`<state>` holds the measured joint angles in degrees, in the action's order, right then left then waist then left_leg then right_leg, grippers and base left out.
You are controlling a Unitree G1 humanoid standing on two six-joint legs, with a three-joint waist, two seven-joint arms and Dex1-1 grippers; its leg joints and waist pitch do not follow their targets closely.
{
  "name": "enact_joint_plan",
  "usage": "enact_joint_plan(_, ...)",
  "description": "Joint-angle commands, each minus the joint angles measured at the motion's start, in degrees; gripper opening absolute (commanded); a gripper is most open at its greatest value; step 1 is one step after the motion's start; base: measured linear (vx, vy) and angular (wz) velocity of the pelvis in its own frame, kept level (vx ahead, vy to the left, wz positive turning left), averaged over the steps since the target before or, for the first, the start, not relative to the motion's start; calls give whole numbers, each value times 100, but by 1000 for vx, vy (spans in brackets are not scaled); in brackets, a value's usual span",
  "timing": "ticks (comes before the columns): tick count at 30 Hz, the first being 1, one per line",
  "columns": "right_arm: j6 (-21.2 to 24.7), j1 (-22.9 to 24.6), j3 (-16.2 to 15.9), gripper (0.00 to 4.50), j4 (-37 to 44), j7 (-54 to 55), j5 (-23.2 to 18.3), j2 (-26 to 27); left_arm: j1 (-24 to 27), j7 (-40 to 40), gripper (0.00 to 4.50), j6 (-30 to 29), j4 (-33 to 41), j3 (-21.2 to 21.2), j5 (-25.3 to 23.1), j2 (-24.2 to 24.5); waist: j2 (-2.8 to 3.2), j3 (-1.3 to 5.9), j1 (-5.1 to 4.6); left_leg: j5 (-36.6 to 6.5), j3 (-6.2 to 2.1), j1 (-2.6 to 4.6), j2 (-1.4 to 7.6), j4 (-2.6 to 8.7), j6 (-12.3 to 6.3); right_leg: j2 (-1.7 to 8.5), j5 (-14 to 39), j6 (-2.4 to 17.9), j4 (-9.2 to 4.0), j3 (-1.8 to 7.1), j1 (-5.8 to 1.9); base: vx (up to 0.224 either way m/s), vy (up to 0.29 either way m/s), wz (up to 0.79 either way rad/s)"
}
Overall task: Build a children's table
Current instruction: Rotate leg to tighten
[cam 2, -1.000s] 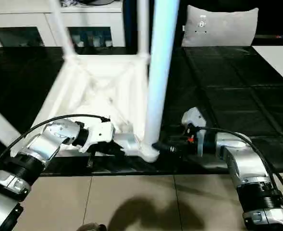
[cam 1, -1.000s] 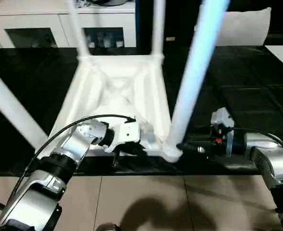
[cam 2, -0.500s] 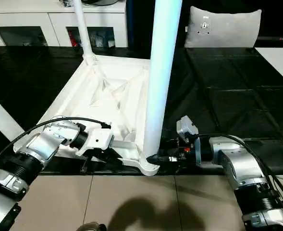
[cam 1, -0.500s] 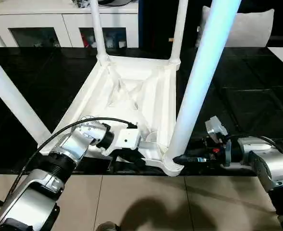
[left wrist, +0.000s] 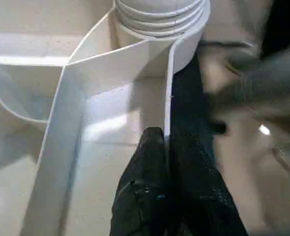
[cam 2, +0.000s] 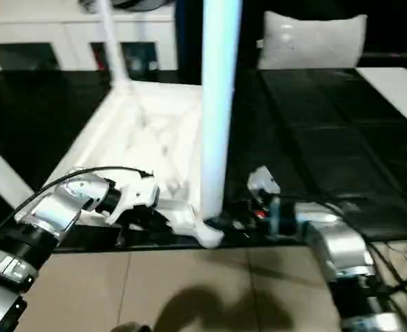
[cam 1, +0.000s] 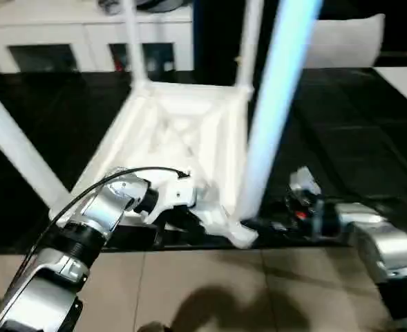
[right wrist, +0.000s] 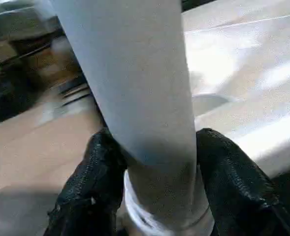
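The table top (cam 1: 182, 138) lies upside down on the black bench (cam 1: 355, 138), ribs up, its near edge toward the robot, with all four legs standing in the corner sockets. The left gripper (left wrist: 167, 142) is pinched tight on the thin near rim wall beside the socket, probably to keep the top from sliding or lifting. The right gripper (right wrist: 152, 147) clamps the near-right leg (cam 1: 276, 111) low down, one finger on each side just above the threaded collar; this looks like a hold for seating or twisting the leg home. Both silver forearms reach in low and nearly level from either side, wrists turned inward toward that corner. Farther back stand the two far legs, then a white cabinet (cam 1: 72, 41).
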<state>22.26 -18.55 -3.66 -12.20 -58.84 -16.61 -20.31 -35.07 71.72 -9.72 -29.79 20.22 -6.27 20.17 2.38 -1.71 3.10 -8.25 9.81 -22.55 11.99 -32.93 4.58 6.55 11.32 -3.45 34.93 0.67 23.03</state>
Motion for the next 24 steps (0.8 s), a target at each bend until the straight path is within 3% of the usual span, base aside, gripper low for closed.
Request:
enact_joint_plan(1,191,-409,5,197,-301,1210,147,541,88,-313,0,-350,354,347,226,-792,-105,240,-43,-2471,22,77,-68,470,281,-26,2722,797,-558,-109,-129,0,0,0)
enact_joint_plan(2,225,-479,25,197,-398,1558,241,709,41,-625,0,-514,311,292,156,-960,-141,236,-136,-2518,7,52,-79,474,295,-30,2833,731,-573,-121,-137,0,0,0)
enact_joint_plan(3,238,-547,39,197,-512,1899,351,862,-15,-922,0,-649,235,239,83,-1113,-108,230,-195,-2534,-16,34,-91,489,327,-32,2931,662,-584,-143,-145,0,0,0)
enact_joint_plan(4,241,-582,43,197,-575,2086,416,945,-47,-1084,0,-719,188,208,42,-1193,-108,230,-195,-2534,-16,34,-91,489,327,-32,2931,662,-584,-143,-145,-28,17,-19)
enact_joint_plan(5,220,-651,45,197,-712,2406,535,1076,-94,-1385,0,-777,113,156,-48,-1321,-105,258,-271,-2600,-39,44,-102,484,301,-32,2896,628,-617,-163,-156,-28,17,-19)
enact_joint_plan(7,223,-716,63,197,-841,2709,630,1189,-127,-1633,0,-852,75,112,-117,-1428,-113,275,-328,-2518,-23,34,-108,480,224,-57,2465,744,-617,-161,-157,0,0,0)
enact_joint_plan(10,-34,-887,229,197,-1203,3387,853,1510,-148,-2239,0,-1046,97,0,-244,-1692,-122,268,-354,-2573,16,87,-107,444,119,-72,2300,903,-643,-151,-106,0,0,0)
enact_joint_plan(11,-34,-887,229,197,-1203,3387,853,1510,-148,-2239,0,-1046,97,0,-244,-1692,-121,273,-355,-2545,13,79,-107,446,101,-68,2289,903,-644,-151,-117,0,0,0)
enact_joint_plan(12,-101,-894,262,251,-1206,3365,840,1533,-134,-2287,0,-1035,119,24,-304,-1676,-115,277,-342,-2536,20,87,-98,445,60,-76,2210,910,-651,-146,-111,0,0,0)
enact_joint_plan(13,-126,-887,279,264,-1189,3334,820,1537,-121,-2318,0,-1030,131,38,-343,-1656,-96,279,-335,-2462,17,75,-85,456,34,-88,1893,988,-617,-140,-131,0,0,0)
enact_joint_plan(16,-189,-798,290,274,-1059,3141,743,1442,-72,-2285,0,-967,179,84,-387,-1518,-93,301,-291,-2382,41,109,-62,432,-14,-89,1531,1125,-600,-120,-119,0,0,0)
enact_joint_plan(18,-315,-654,272,307,-896,2787,666,1243,-48,-2200,0,-790,149,100,-419,-1359,-106,307,-233,-2190,46,75,-65,428,-79,-84,1335,1139,-574,-120,-171,0,0,0)
enact_joint_plan(20,-373,-585,260,316,-816,2582,626,1137,-44,-2152,0,-709,119,106,-436,-1287,-100,328,-181,-1890,65,79,-56,400,-162,-84,881,1204,-537,-106,-177,0,0,0)
enact_joint_plan(22,-474,-449,307,350,-660,2177,511,879,-40,-1991,0,-475,33,131,-451,-1125,-103,337,-118,-1640,70,78,-63,383,-223,-86,616,1257,-510,-115,-223,0,0,0)
enact_joint_plan(24,-539,-371,386,354,-563,1927,419,698,-26,-1856,0,-335,-9,140,-447,-1008,-99,339,-95,-1535,78,75,-58,377,-268,-82,456,1285,-492,-110,-228,0,0,0)
